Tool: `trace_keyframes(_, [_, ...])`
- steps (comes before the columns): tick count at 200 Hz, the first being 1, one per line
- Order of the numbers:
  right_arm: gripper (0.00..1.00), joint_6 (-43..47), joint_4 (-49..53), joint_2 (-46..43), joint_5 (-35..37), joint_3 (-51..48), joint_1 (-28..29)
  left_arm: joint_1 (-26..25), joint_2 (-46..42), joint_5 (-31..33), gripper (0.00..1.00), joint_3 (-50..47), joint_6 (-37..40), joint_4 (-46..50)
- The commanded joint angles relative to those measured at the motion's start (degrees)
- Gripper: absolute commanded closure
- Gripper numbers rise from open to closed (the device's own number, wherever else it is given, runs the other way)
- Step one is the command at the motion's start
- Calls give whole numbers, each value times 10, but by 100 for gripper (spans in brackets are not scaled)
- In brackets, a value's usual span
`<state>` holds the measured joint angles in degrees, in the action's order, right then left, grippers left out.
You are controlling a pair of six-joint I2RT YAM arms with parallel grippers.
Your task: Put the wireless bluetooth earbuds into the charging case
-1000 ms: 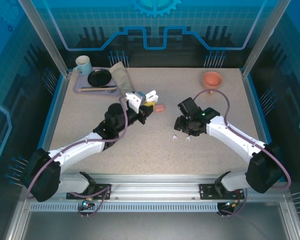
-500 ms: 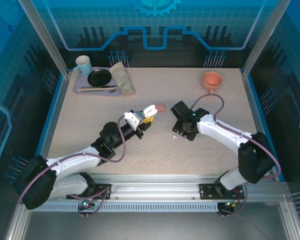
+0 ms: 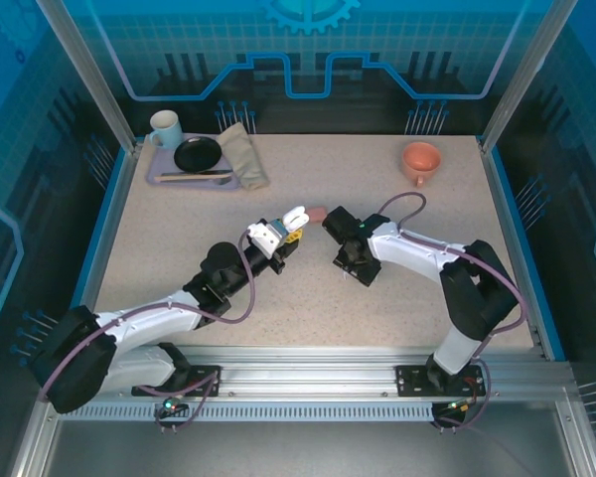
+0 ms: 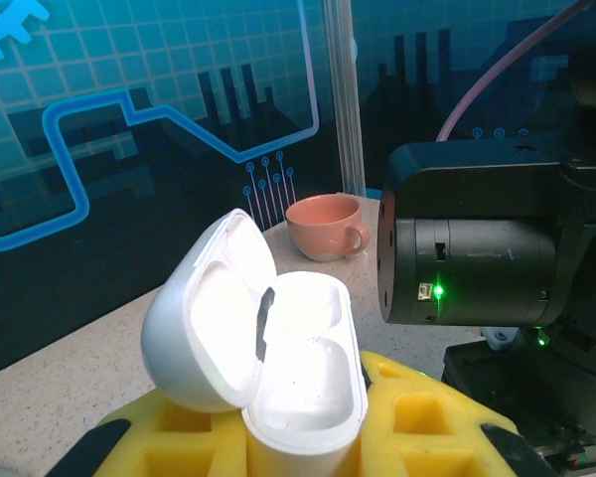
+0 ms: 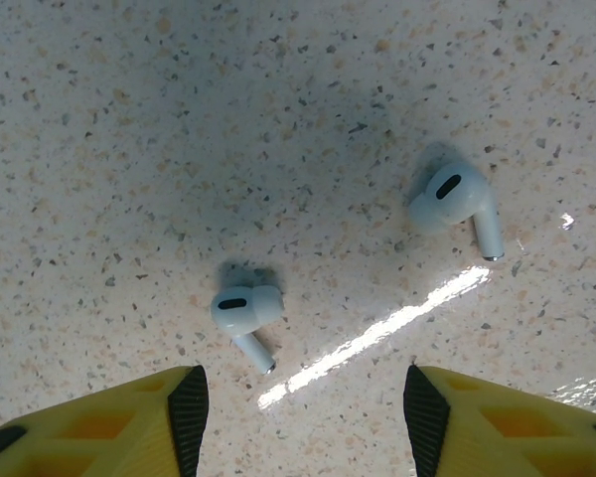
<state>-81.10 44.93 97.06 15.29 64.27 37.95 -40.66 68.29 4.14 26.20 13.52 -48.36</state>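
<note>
Now, open case [image 4: 308, 358] in left gripper [image 3: 288, 235], earbuds [image 5: 246, 310] beneath spread right gripper [image 5: 298, 402]

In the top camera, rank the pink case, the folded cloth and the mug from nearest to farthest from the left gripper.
1. The pink case, just right of the left gripper.
2. The folded cloth, farther back on the left.
3. The mug, back-left corner.

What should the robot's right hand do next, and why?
Probably lower the right gripper onto the nearer white earbud and close. Its open jaws hang empty above it and the other earbud on the table, while the left gripper holds the white case open.
</note>
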Motion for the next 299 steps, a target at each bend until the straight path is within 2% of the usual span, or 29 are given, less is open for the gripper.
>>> trace_keyframes(1, [42,-29,16,17,21,18,8,0,7,12,100,20,-8,-27])
trace_keyframes(55, [43,54,-13,49,28,43,5,0,5,15,100,22,-8,-24])
trace_keyframes(129, [45,105,-40,90,6,43,-1,1,2,14,100,27,-7,-22])
trace_keyframes(268, [49,111,-68,103,-13,16,-5,4,9,10,100,39,-11,-10])
trace_keyframes(299, [54,111,-71,103,-14,6,-6,4,9,10,100,42,-13,-7])
